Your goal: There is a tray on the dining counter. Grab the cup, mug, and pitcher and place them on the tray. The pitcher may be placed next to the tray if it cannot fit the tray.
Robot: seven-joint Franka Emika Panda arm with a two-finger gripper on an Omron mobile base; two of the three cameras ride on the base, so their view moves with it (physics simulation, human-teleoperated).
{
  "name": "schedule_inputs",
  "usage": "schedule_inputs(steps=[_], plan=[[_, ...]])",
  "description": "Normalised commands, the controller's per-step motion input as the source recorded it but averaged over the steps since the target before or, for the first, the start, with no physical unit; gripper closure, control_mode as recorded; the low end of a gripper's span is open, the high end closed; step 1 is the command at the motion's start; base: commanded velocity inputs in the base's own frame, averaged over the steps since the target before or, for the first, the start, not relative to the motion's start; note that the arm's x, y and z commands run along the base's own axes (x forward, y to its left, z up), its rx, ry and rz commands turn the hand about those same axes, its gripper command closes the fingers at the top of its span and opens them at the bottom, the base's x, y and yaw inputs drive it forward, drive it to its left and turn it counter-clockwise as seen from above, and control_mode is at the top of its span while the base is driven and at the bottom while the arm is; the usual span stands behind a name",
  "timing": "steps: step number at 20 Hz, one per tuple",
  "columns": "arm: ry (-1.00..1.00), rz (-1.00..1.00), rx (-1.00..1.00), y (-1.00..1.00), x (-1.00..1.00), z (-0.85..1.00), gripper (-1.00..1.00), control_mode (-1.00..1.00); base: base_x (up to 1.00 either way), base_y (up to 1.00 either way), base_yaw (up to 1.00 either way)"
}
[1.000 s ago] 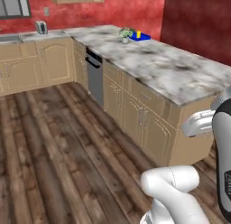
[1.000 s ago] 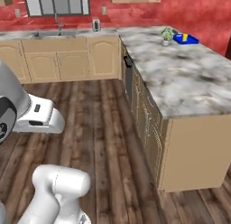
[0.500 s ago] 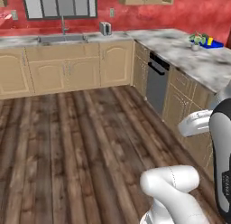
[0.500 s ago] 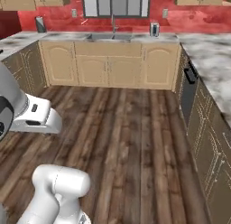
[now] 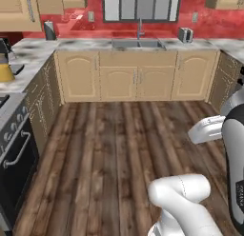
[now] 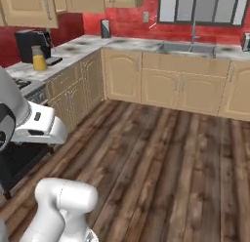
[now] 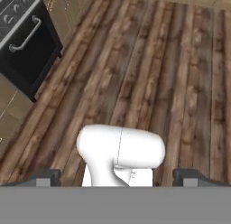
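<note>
End effector (image 7: 115,177) was open & empty, tips spread wide over the wood floor (image 7: 149,74) beside the black oven (image 7: 31,42); prob. carried clear while the base repositioned; pitcher (image 6: 39,58) stood upright on the left bench (image 6: 68,50) by the coffee machine (image 6: 30,42), well apart from the arm; sink (image 5: 138,43) ahead under the window; judged: pitcher not fetched yet.
</note>
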Motion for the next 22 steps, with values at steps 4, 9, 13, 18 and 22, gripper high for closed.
schedule_inputs(steps=[4,9,13,18,22], plan=[[0.00,0.00,0.00,0.00,0.00,0.00,-1.00,1.00,1.00,0.86,0.39],[0.00,0.00,0.00,0.00,0.00,0.00,-1.00,1.00,0.99,0.08,0.37],[0.00,0.00,0.00,0.00,0.00,0.00,-1.00,1.00,0.98,0.00,0.43],[0.00,0.00,0.00,0.00,0.00,0.00,-1.00,1.00,0.78,-0.14,0.46],[0.00,0.00,0.00,0.00,0.00,0.00,-1.00,1.00,0.62,-0.27,0.49]])
